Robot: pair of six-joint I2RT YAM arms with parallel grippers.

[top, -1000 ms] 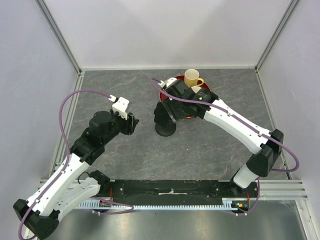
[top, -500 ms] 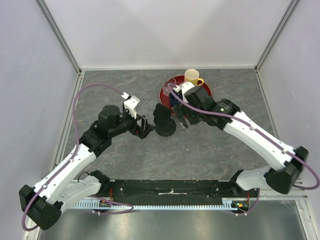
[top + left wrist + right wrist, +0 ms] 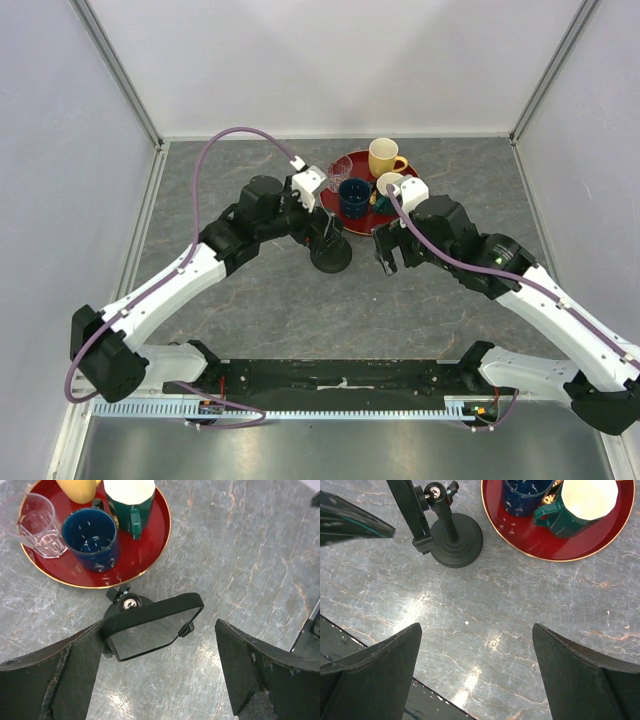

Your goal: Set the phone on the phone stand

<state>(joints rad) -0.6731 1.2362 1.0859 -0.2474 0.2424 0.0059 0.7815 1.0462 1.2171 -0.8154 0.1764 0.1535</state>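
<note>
The phone point(image 3: 150, 627) leans tilted in the phone stand point(image 3: 456, 537) cradle, centre of the left wrist view, beside the red tray point(image 3: 156, 536). Left gripper point(image 3: 159, 625) and right gripper point(image 3: 476, 626) jaws are both wide and empty. Probably because the stand now carries it.

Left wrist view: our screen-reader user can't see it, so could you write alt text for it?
A black phone sits tilted on the phone stand, between the fingers of the open left gripper. Behind it, a red tray on the grey marbled table holds a blue mug, a clear glass, a green mug and a yellow mug.
</note>
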